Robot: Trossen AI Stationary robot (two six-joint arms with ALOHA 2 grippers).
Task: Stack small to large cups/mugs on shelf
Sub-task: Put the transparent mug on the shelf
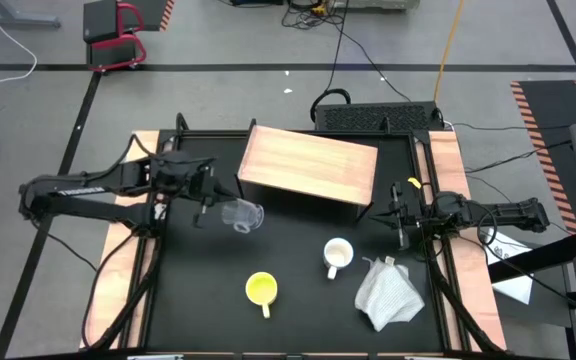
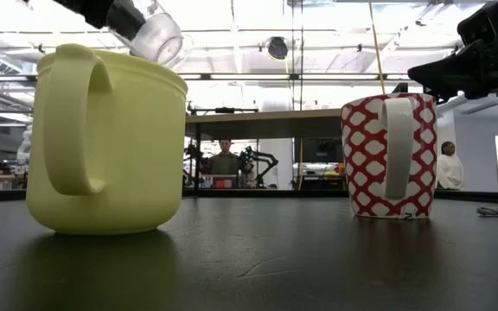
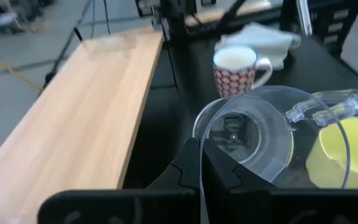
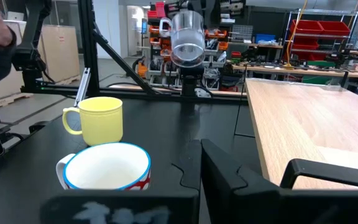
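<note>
My left gripper [image 1: 205,205] is shut on a clear glass cup [image 1: 240,215], held in the air off the near left corner of the light wooden shelf [image 1: 308,165]. The cup shows tilted in the low view [image 2: 150,33]. A yellow mug [image 1: 261,289] stands upright on the black table toward its near edge. A white mug with a red pattern [image 1: 338,255] stands upright to its right. My right gripper [image 1: 400,218] hangs shut and empty by the shelf's right end. My left gripper [image 3: 201,165] holds the glass cup by its rim [image 3: 199,140], one finger inside the cup and one outside. The fingers come from the table's left side. The cup is lifted clear of the table and tilted, with its handle [image 3: 325,106] on the far side from the fingers.
A crumpled white cloth [image 1: 388,295] lies at the near right, beside the white mug. The shelf stands on short dark legs at the table's far middle, its top bare. Pale wooden strips run along both table sides.
</note>
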